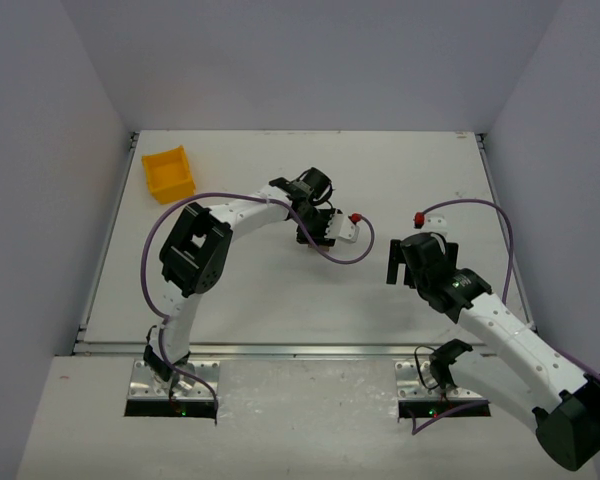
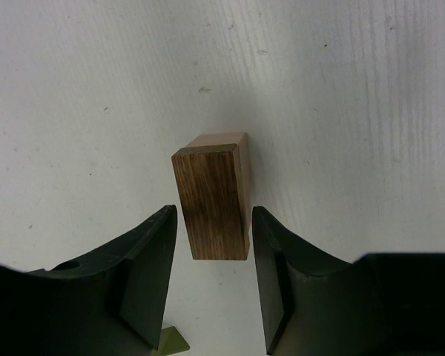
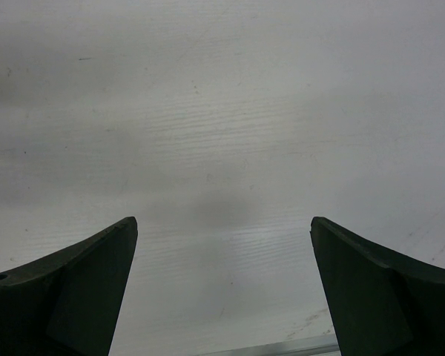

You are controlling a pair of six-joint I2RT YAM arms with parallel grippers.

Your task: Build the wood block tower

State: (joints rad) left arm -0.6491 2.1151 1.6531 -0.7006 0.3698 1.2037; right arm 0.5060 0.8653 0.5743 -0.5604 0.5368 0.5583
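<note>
Block (image 2: 211, 200) between left tool (image 2: 213, 222) fingers

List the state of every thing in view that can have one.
left hand, open, fingers straddling the wood block with slim gaps on both sides.
right hand, open wide, holding nothing.
wood block, between the left hand's fingers, not clamped.
olive-green piece, on the table, mostly hidden under the left hand.
yellow bin, open top up, far left, apart from both hands.

A robotics lab cell: blank grey walls (image 1: 310, 60) enclose a white table (image 1: 280, 290) with two cabled robot arms (image 1: 195, 250) bolted on.
</note>
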